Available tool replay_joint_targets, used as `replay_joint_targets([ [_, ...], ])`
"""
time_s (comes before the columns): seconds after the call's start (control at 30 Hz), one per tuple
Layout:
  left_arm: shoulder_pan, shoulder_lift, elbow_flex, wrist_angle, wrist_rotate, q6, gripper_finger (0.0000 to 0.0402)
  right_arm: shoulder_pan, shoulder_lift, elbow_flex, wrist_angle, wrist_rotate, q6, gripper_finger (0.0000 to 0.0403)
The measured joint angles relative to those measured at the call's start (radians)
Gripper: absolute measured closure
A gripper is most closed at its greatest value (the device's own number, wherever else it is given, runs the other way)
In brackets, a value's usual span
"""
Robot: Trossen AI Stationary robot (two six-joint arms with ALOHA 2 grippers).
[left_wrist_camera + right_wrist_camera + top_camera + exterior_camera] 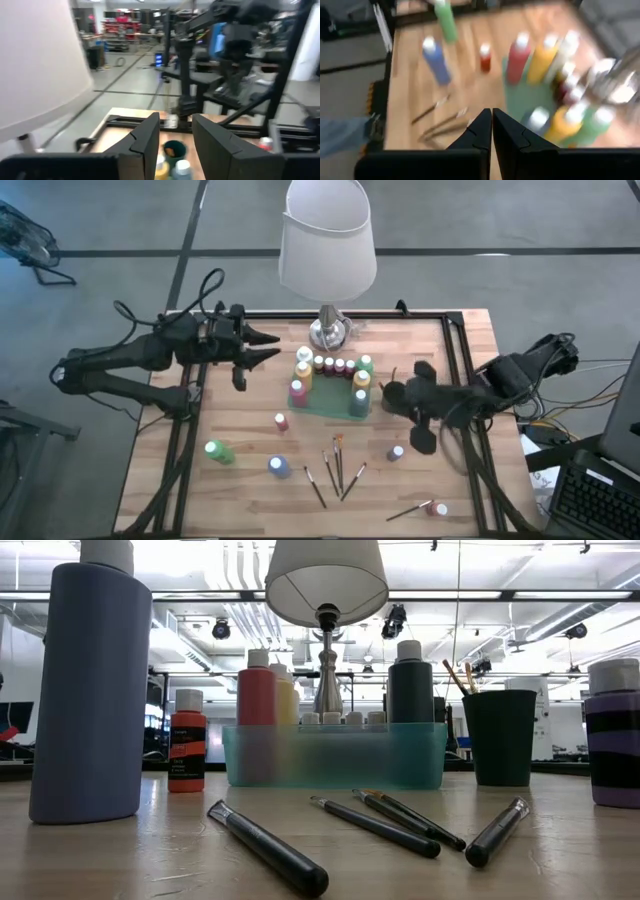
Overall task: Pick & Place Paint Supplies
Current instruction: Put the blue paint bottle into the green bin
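Task partly done: your tray (pixel 330 402) holds about ten bottles (pixel 340 366); five bottles and the brushes (pixel 337 465) remain on the counter (pixel 250 480). Right gripper (pixel 388 392) clenched, empty; left gripper (pixel 272 346) parted, empty.

**Two dark arms, matte black throughout**

Both arms are built of black, rounded link housings with chunky joints. Near the lamp (pixel 326 255), the left arm's gripper (pixel 268 346) ends in two slim, tapering black fingers (pixel 147 137) with stepped, angular inner faces. The right gripper (pixel 392 394) has the same blocky black fingers (pixel 515 137). Loose black cables loop over each arm's rear housing, on the side away from the lamp.
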Motion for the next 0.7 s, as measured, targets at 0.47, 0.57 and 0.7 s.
replay_joint_targets([
  [0.47,0.000,0.001,-0.007,-0.083,-0.066,0.021,0.0280,0.014,0.115,0.009,-0.300,-0.222,0.417,0.0390],
  [0.57,0.000,0.002,-0.007,-0.100,-0.066,0.011,0.0280,0.013,0.132,0.009,-0.299,-0.243,0.448,0.0387],
  [0.7,0.000,0.002,-0.007,-0.117,-0.066,-0.010,0.0280,0.013,0.164,0.007,-0.299,-0.248,0.478,0.0360],
])
